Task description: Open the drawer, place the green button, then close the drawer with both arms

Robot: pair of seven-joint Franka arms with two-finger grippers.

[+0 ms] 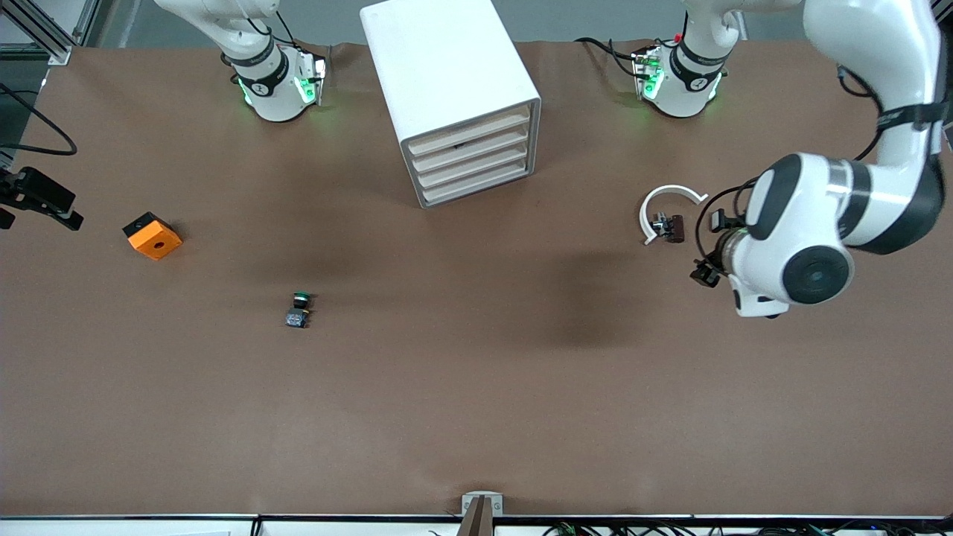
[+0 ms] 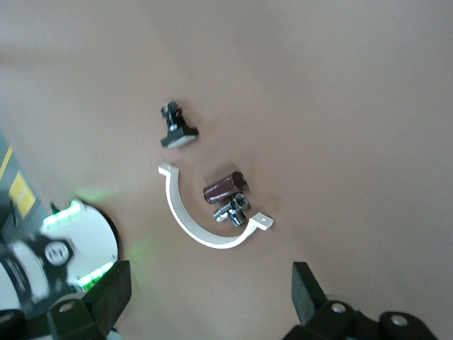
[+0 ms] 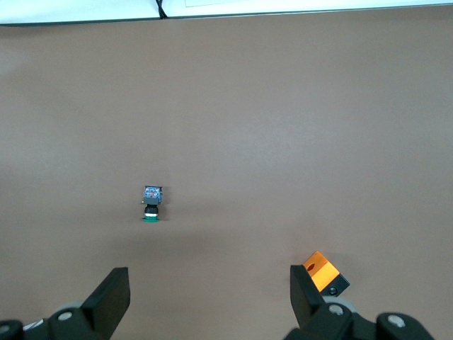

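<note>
The white cabinet (image 1: 447, 82) stands between the two arm bases, and all of its cream drawer (image 1: 470, 158) fronts are pushed in. The button (image 1: 298, 310), with its green cap, lies on its side on the brown table, nearer the front camera than the cabinet. It also shows in the right wrist view, where the button (image 3: 151, 203) is well below the right gripper (image 3: 209, 297). That gripper hangs high, open and empty. The left gripper (image 2: 209, 294) is open and empty over bare table beside a white curved piece (image 2: 202, 227). The left arm (image 1: 804, 238) reaches over its end of the table.
An orange cube with a hole (image 1: 153, 236) sits toward the right arm's end of the table. Inside the white curved piece (image 1: 665, 202) lies a brown cylinder (image 2: 225, 188) with a metal fitting. A small black clip (image 2: 177, 131) lies beside them. A black device (image 1: 37, 197) juts in at the table's edge.
</note>
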